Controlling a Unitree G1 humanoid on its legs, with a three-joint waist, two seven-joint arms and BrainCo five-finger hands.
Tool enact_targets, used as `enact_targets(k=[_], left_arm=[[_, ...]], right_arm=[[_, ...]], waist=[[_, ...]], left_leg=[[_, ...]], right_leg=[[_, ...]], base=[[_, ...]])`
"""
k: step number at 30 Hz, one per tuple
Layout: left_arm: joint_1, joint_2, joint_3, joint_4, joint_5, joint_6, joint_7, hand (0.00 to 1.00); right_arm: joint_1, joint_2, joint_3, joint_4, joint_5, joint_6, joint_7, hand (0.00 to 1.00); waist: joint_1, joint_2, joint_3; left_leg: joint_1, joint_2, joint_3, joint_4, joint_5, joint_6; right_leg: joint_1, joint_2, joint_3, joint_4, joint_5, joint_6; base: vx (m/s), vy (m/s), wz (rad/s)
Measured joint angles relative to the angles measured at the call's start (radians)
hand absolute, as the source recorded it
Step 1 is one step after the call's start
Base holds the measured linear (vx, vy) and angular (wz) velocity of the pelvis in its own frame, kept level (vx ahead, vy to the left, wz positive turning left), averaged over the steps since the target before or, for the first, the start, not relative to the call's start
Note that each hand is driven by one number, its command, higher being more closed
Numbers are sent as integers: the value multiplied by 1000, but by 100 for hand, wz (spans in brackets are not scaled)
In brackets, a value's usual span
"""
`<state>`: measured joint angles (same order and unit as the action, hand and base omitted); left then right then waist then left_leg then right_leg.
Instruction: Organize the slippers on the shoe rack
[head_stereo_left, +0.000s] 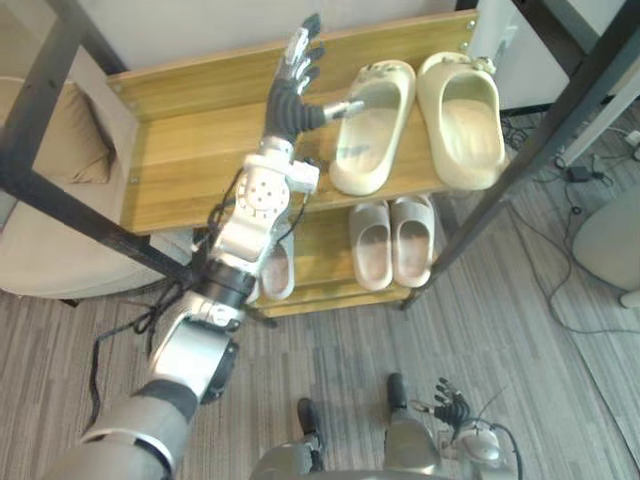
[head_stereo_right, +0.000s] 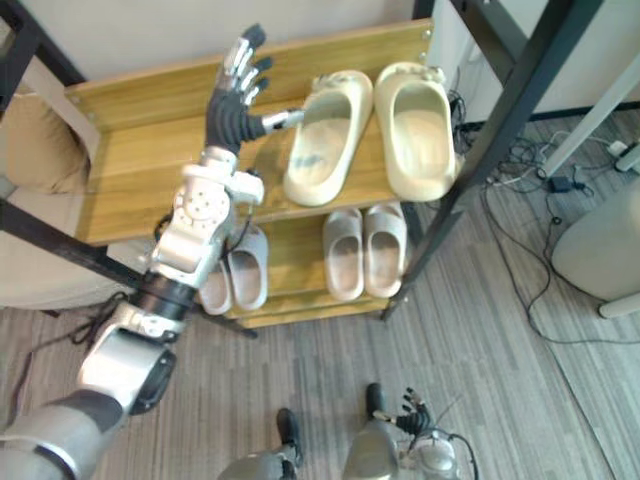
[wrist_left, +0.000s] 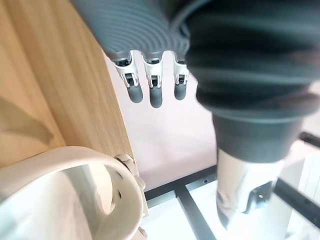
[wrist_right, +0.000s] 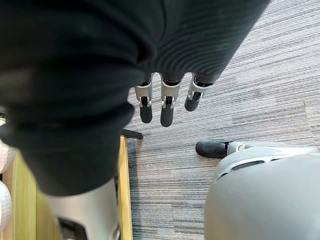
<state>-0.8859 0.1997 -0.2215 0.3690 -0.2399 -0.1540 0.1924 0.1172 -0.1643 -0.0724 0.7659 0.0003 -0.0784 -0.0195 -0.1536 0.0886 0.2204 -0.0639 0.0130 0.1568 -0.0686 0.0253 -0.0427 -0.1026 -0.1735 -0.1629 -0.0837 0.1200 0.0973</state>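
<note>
Two cream foam clog slippers (head_stereo_left: 372, 125) lie side by side at the right end of the top shelf of the wooden shoe rack w/ black metal frame (head_stereo_left: 190, 170), the right one (head_stereo_left: 462, 115) just beside the left. On the lower shelf sits a pair of pale beige slippers (head_stereo_left: 372, 245), and light grey slippers (head_stereo_right: 248, 265) show partly behind the left arm. The left hand (head_stereo_left: 290, 95) hangs over the top shelf just left of the cream pair, fingers straight and spread, nothing held. Its thumb juts toward the left slipper's rim; contact can't be told. The right hand (head_stereo_left: 455, 408) hangs low above the grey striped carpet (head_stereo_left: 350, 350), fingers relaxed, empty.
</note>
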Motion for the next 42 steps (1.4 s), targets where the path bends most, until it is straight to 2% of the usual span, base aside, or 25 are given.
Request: enact_targets(k=[6,11,18,24,31,38,42], left_arm=[[61,-22,-10,-7,-77,0,-4,0],[128,-24,-56,-7,-79,4,-27,0],[173,-50,-117,-44,-79,4,-50,0],[173,-70,-162,-64,-98,3,-69,0],[169,-136,-209,-61,-103,13,-66,0],[128,-139,-208,-39,-117,13,-60,0],[108,-132,-197,-38,-117,13,-61,0]], right_arm=[[10,-4,1,0,0,9,0,0],[10,-5,7,0,-1,11,0,0],[8,-5,18,-2,-1,11,0,0],[-4,-4,31,-2,-1,12,0,0],[-18,6,48,-1,0,13,0,0],[-17,6,51,-1,0,13,0,0],[-16,9,55,-1,0,14,0,0]], waist=[[3,1,-1],[5,2,-2],[23,2,-2],[24,-1,-3],[26,-16,-13],[26,-18,-14],[26,-28,-21]], left_leg=[[1,-4,-3,-2,0,0],[19,-2,-8,-4,0,0],[31,-1,-11,-19,1,-1],[32,0,-17,-28,7,-2],[30,3,-18,-32,10,-2],[30,2,-16,-32,10,-2],[31,2,-14,-31,9,-2]], right_leg=[[3,1,-16,0,-2,-1],[26,4,-27,-3,-8,-10],[33,5,-33,-4,-9,-11],[33,6,-43,-5,-10,-9],[34,1,-43,-4,-12,-3],[34,0,-41,-4,-14,2],[33,1,-42,-5,-14,3]], base=[[0,0,0],[0,-12,4],[0,0,0],[0,-12,3],[-7,-9,2],[0,0,0],[0,0,0]])
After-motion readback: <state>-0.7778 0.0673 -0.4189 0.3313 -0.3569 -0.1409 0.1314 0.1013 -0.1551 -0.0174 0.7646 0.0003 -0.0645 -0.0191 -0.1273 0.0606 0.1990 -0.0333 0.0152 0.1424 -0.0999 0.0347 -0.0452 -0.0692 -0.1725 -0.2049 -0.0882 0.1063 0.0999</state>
